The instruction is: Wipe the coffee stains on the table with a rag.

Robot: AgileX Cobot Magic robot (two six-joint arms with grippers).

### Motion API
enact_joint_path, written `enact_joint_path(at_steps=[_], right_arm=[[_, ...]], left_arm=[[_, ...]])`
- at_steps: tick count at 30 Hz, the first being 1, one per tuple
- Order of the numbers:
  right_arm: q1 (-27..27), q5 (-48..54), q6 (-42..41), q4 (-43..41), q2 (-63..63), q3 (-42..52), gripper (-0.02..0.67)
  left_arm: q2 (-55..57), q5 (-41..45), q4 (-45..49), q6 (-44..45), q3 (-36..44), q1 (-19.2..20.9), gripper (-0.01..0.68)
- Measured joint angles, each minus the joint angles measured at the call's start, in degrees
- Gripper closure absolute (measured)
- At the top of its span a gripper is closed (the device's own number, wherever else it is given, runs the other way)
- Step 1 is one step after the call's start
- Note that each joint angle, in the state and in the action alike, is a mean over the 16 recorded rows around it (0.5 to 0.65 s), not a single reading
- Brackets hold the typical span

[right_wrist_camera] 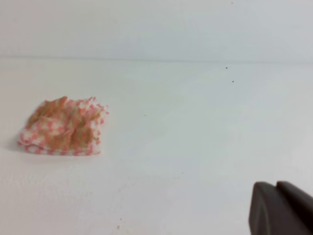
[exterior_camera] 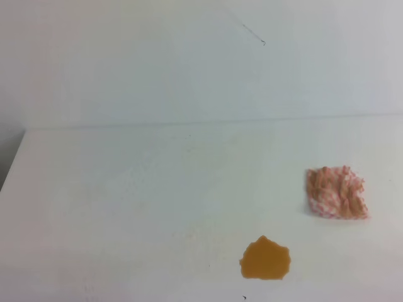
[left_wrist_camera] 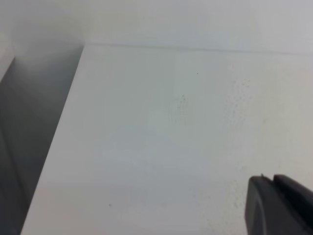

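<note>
The coffee stains (exterior_camera: pixel 265 258) are one orange-brown blotch near the front of the white table (exterior_camera: pixel 138 201). The rag (exterior_camera: pixel 337 192), a crumpled red-and-white checked bunch with tan patches, lies to the right and a little behind the blotch, apart from it. Neither gripper shows in the exterior high view. In the right wrist view the rag (right_wrist_camera: pixel 63 127) lies at the left, well away from my right gripper (right_wrist_camera: pixel 276 184), whose dark fingers meet at the lower right corner. My left gripper (left_wrist_camera: pixel 273 177) hovers over bare table, its fingers together with nothing between them.
The table's left edge (left_wrist_camera: pixel 54 147) drops into a dark gap beside the wall. A white wall (exterior_camera: pixel 189 56) rises behind the straight far edge. A thin dark mark (exterior_camera: pixel 255 34) shows on the wall.
</note>
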Motion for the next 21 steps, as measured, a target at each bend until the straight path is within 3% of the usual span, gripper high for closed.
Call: enact_joint_path(at_steps=[14, 21], right_arm=[[0.00, -0.39, 0.00, -0.04, 0.00, 0.00, 0.652], [0.00, -8.46, 0.00, -0.08, 0.00, 0.00, 0.652]], left_arm=[[0.38, 0.21, 0.00, -0.08, -0.62, -0.02, 0.674], [0.67, 0.38, 0.00, -0.10, -1.09, -0.03, 0.674]])
